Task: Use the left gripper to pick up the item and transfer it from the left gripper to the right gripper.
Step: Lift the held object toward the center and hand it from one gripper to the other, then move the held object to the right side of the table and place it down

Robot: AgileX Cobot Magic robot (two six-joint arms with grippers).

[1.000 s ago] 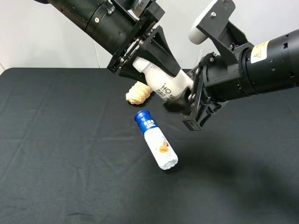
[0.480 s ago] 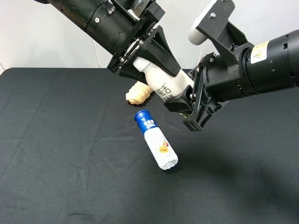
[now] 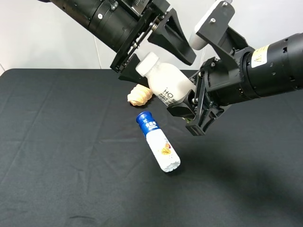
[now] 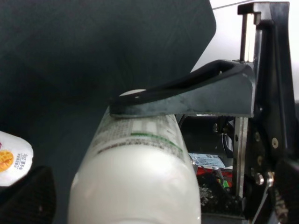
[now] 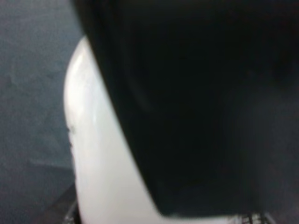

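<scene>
White bottle (image 3: 163,81) base pinched between right fingers (image 3: 180,111).

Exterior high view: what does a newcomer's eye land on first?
The small white bottle hangs in mid-air at upper centre, its lower end gripped by the right tool, while the left tool stands spread open around its cap end. Below it on the black table, a blue-capped bottle lies on its side, with a tan pastry just behind.
</scene>
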